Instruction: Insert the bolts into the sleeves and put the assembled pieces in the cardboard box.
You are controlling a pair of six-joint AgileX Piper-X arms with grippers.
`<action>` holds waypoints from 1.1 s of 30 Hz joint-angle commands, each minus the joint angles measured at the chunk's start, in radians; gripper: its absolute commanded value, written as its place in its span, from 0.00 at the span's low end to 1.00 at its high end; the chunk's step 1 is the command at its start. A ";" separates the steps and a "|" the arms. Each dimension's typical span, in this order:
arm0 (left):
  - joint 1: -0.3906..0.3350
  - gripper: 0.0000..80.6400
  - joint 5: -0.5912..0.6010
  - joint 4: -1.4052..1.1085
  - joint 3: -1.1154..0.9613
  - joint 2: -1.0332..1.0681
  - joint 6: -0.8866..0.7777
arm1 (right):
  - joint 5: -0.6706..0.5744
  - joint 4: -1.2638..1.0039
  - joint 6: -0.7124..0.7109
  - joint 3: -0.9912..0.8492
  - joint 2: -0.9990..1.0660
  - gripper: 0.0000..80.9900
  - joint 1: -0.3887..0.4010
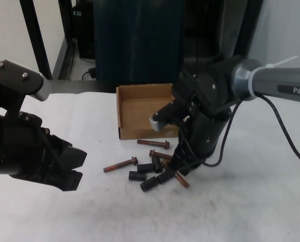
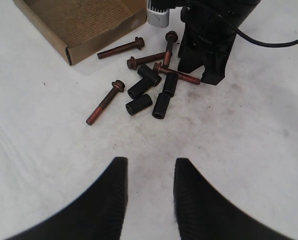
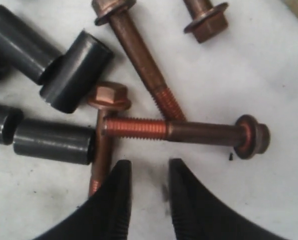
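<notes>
Copper-coloured bolts (image 2: pixel 149 59), five counted, lie loose on the bench (image 1: pixel 240 212) in front of the box (image 1: pixel 120 116). Black sleeves (image 2: pixel 139 87), five counted, are clustered among the bolts, each on its side with open hollow ends, some touching one another. Stray bolt (image 2: pixel 104 102): apart from the cluster, on the side nearer the left gripper, head toward the sleeves. Box: brown cardboard, open top, standing at the far edge of the cluster with one bolt just beside its front wall; part of its inside is hidden behind the right arm. Right gripper (image 3: pixel 149 197): lowered over the end of the cluster farthest from the stray bolt, fingers (image 3: pixel 113 200) parted by a narrow gap, nothing between them. Cross bolt (image 3: pixel 189 131): lying sideways just ahead of those fingertips, threaded end crossing the shank of another bolt, head pointing away from the sleeves. The right fingertips are probably just above the bench, but contact cannot be told. Left gripper (image 2: pixel 150 200): well apart from the parts, over the bench, pointed toward the cluster, fingers spread a moderate way, holding nothing. Bench: white, with grey scuff marks.
</notes>
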 commanded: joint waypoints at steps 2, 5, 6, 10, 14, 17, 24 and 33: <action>-0.004 0.38 -0.003 -0.004 -0.002 0.002 -0.005 | 0.016 0.013 0.001 -0.065 -0.009 0.30 0.002; -0.004 0.38 -0.003 -0.004 -0.002 0.002 -0.005 | 0.009 0.013 0.001 -0.100 -0.009 0.30 0.004; -0.004 0.38 -0.003 -0.004 -0.002 0.002 -0.005 | 0.002 0.011 0.001 -0.106 -0.009 0.30 0.004; -0.004 0.38 -0.003 -0.004 -0.002 0.002 -0.005 | 0.001 0.014 0.001 -0.111 -0.009 0.30 0.004; -0.004 0.38 -0.003 -0.004 -0.002 0.002 -0.005 | -0.026 0.028 0.017 -0.111 -0.006 0.30 0.006; -0.004 0.38 -0.003 -0.004 -0.002 0.002 -0.005 | -0.031 0.028 0.021 -0.111 -0.006 0.30 0.015; -0.004 0.38 -0.003 -0.004 -0.002 0.002 -0.005 | -0.052 0.028 0.038 -0.104 -0.004 0.30 0.022; -0.004 0.38 -0.003 -0.004 -0.002 0.002 -0.005 | -0.012 0.088 0.038 -0.036 -0.002 0.30 0.022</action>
